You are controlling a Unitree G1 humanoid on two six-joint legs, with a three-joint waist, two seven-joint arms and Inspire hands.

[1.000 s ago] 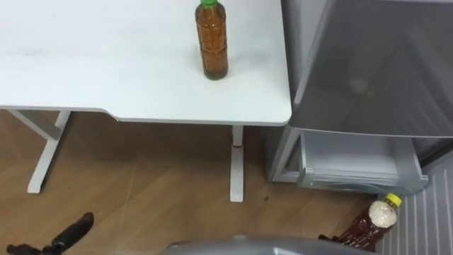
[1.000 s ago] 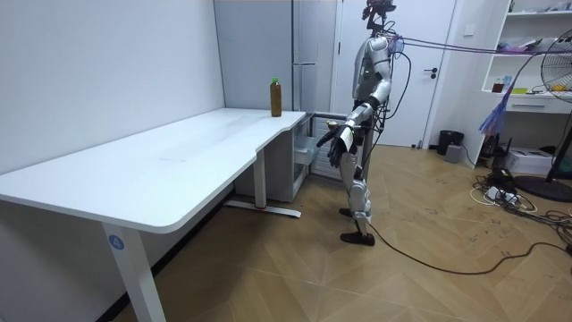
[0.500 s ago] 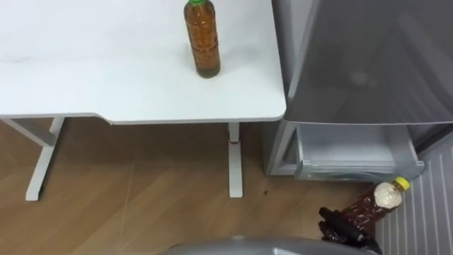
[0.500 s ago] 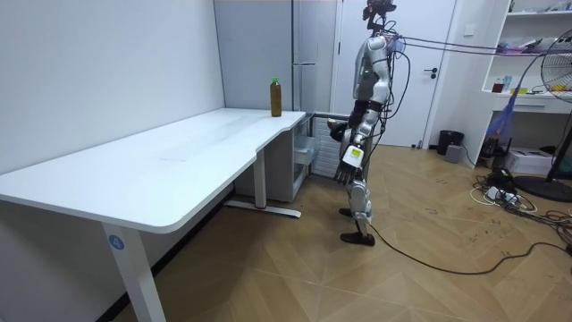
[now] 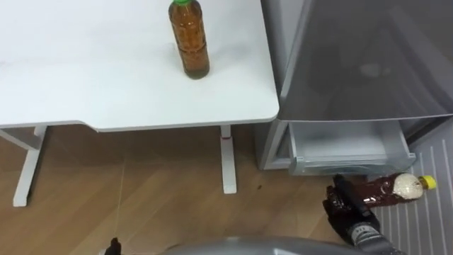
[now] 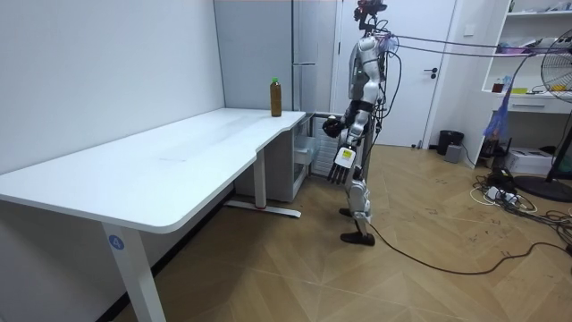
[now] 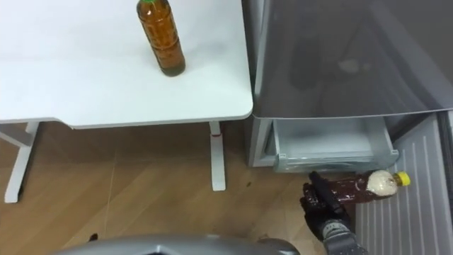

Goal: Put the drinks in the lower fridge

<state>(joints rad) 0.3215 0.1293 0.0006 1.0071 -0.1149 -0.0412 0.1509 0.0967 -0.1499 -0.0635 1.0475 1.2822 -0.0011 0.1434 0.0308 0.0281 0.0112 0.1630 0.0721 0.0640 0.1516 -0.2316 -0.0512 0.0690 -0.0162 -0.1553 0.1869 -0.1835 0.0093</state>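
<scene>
While the right hand [image 5: 348,211] is clasping the yellow-capped bottle [image 5: 393,188], that bottle is going from tilted-upright to level.
Bottle is now lying cap-rightward just before the fridge's [image 5: 368,64] open lower drawer [image 5: 347,166], not yet inside; loading is looking close. Left hand [image 6: 342,161], lowered, is hanging relaxed. Green-capped bottle [image 5: 188,39] is waiting on the tabletop [image 5: 85,71].

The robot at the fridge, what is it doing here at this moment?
The robot stands at the open fridge, beside the white table. Its right hand grips a brown bottle with a yellow cap, held sideways near the front of the pulled-out lower drawer, not yet inside it. A second brown bottle, green-capped, stands on the table. The left hand hangs open at its side.
</scene>
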